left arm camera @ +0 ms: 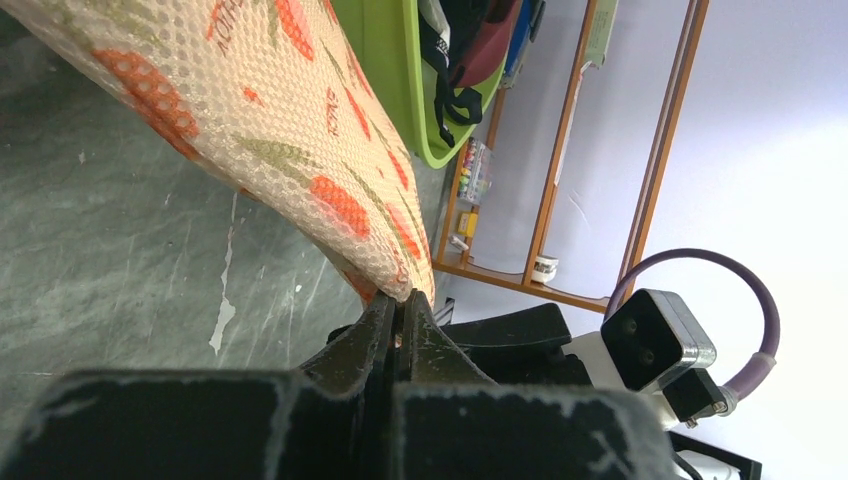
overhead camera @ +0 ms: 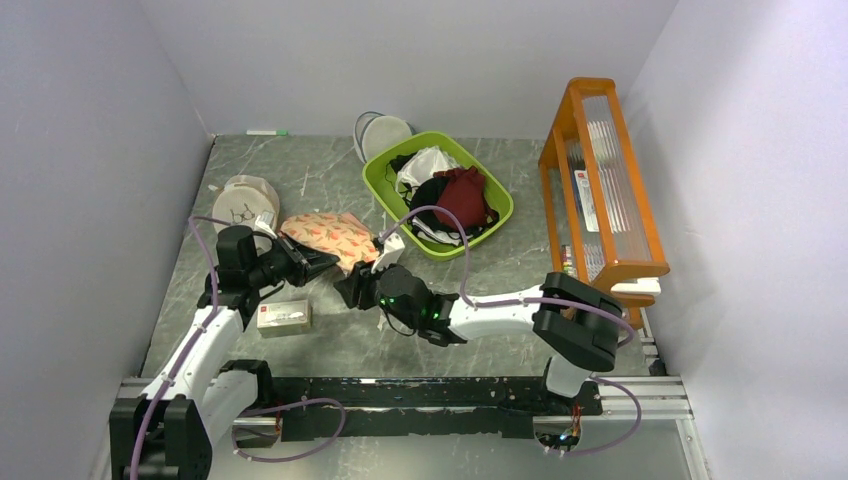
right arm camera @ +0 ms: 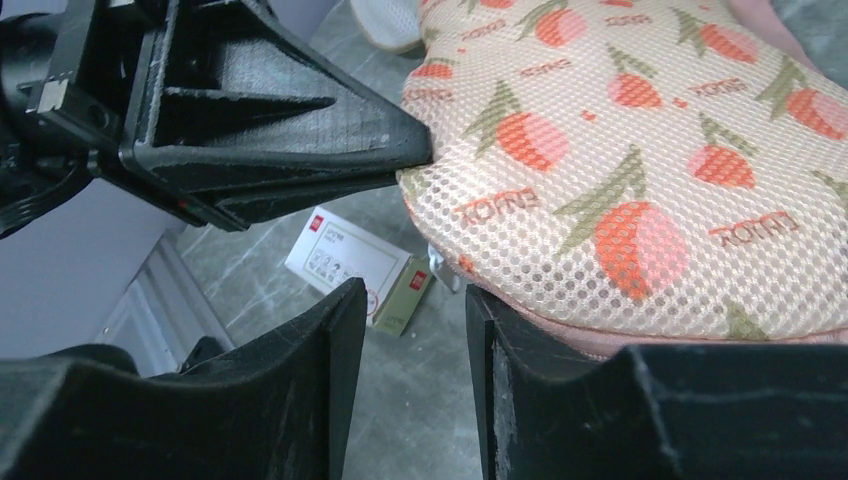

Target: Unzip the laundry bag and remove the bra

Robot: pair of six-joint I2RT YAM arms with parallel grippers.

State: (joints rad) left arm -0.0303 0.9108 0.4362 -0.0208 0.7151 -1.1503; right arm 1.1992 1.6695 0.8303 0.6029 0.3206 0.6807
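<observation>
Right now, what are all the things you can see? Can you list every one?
laundry bag: one, peach with orange flowers, middle of the table
basket: one, green, behind the bag to the right
clothes: a pile, dark red, white and black, in the basket
round pouch: one, beige with a black drawing, left of the bag
mesh pouch: one, white, behind the basket
rack: one, orange wood, right side
box: one, white with red, near left
pen: one, white and green, back wall
table: one, grey
left claw: black, shut on the bag's edge
right claw: black, open, by the bag
</observation>
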